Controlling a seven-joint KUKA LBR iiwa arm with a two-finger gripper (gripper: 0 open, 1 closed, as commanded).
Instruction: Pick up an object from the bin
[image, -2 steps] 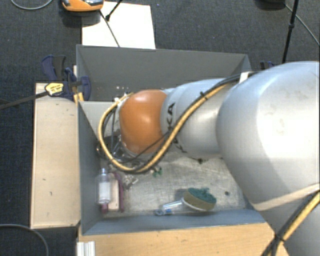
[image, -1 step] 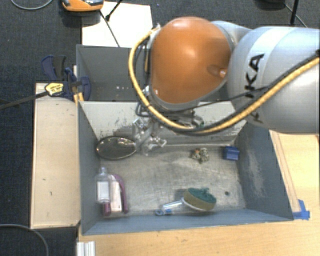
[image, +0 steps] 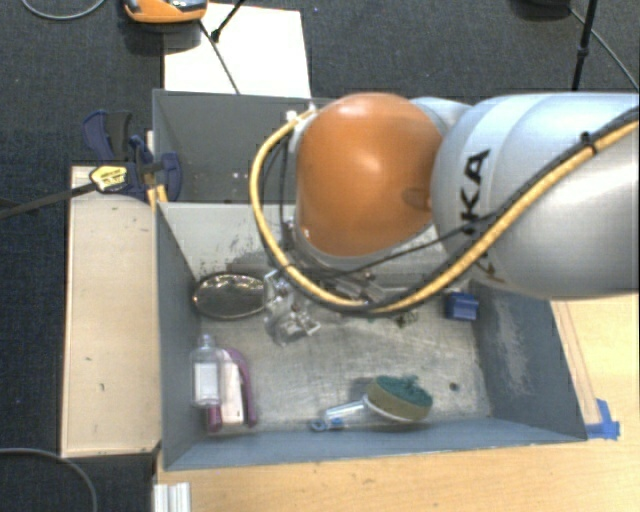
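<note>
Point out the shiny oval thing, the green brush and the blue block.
shiny oval thing (image: 229, 296): camera view, middle of its face.
green brush (image: 400, 398): camera view, on its round head.
blue block (image: 460, 306): camera view, on its visible face.

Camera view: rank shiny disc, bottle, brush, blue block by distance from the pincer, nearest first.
1. Shiny disc, just left of the pincer.
2. Bottle, lower left corner.
3. Brush, by the bottom wall.
4. Blue block, far right.

The arm's orange cover and grey body, cut off at the right edge, hide the back middle of the bin. A small blue thing pokes out half-covered beneath, perhaps a block. The gripper reads as a dim tangle.
</note>
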